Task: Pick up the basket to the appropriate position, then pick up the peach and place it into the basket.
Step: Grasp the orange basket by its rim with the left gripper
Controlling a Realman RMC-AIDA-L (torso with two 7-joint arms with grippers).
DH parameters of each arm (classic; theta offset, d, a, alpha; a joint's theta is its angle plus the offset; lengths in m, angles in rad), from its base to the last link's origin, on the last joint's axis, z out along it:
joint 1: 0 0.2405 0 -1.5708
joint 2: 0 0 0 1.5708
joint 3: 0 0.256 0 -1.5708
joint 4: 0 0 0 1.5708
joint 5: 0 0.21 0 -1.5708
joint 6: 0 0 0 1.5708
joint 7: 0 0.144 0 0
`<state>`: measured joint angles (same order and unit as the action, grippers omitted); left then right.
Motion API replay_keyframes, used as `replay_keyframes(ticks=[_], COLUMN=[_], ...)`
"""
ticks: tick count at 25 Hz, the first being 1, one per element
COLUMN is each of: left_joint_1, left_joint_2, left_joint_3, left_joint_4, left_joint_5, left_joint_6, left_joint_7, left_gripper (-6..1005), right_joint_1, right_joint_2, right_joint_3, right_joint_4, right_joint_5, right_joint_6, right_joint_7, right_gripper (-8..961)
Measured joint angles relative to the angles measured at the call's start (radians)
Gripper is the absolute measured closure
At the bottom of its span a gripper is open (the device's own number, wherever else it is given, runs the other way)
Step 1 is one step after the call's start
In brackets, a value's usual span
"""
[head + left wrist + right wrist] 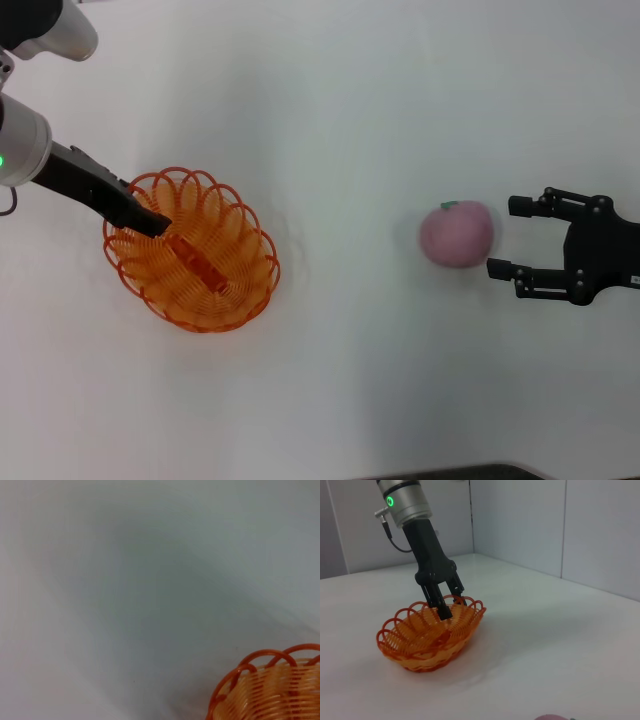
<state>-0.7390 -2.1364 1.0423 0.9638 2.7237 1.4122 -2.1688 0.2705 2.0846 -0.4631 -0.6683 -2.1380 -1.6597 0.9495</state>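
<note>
At the left of the table [330,90], as the head view shows it, sits the basket [192,252], flat on its base and tilted along a diagonal, its long axis running roughly from 10 o'clock to 4 o'clock. The left gripper [158,224] reaches down into it from the 10 o'clock side. In the right wrist view, the left jaws straddle the scalloped rim, one finger inside the wirework and one outside. They are open, not clamped on the rim. That placement suits a rim grip, which is the sensible way to carry a shallow openwork vessel: no handle is visible, and the loops give a ready purchase.

Across the table, toward 3 o'clock from the basket and well apart from it, lies the peach [457,234], with its green stem at about 11 o'clock on its top. The right gripper [507,238] hovers just beside it on the 3 o'clock side, jaws spread wide and facing the fruit, not touching it. The spread appears narrower than the full width of the peach.

Judgement: the basket appears to rest at or near its working position, and the peach pick is being lined up. The wide gap between fruit and basket means a long carry. The soft fruit could roll if nudged by one finger first.
</note>
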Motion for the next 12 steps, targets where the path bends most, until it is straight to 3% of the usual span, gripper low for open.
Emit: replay_keyframes(ticks=[2, 12], left_joint_1=[0.001, -0.001], left_joint_2=[0.000, 0.001], left_joint_3=[-0.001, -0.006], left_joint_4=[0.001, 0.003], left_joint_5=[0.000, 0.001], left_joint_6=[0.000, -0.002], left_joint_7=[-0.001, -0.024], left_gripper=[246, 635], right_joint_1=[0.001, 0.001], right_joint_2=[0.000, 0.000], right_joint_3=[0.000, 0.002], right_joint_4=[0.001, 0.002], right_joint_5=[-0.001, -0.003], right_joint_6=[0.000, 0.000], right_joint_7=[0.000, 0.000], right_gripper=[102, 101])
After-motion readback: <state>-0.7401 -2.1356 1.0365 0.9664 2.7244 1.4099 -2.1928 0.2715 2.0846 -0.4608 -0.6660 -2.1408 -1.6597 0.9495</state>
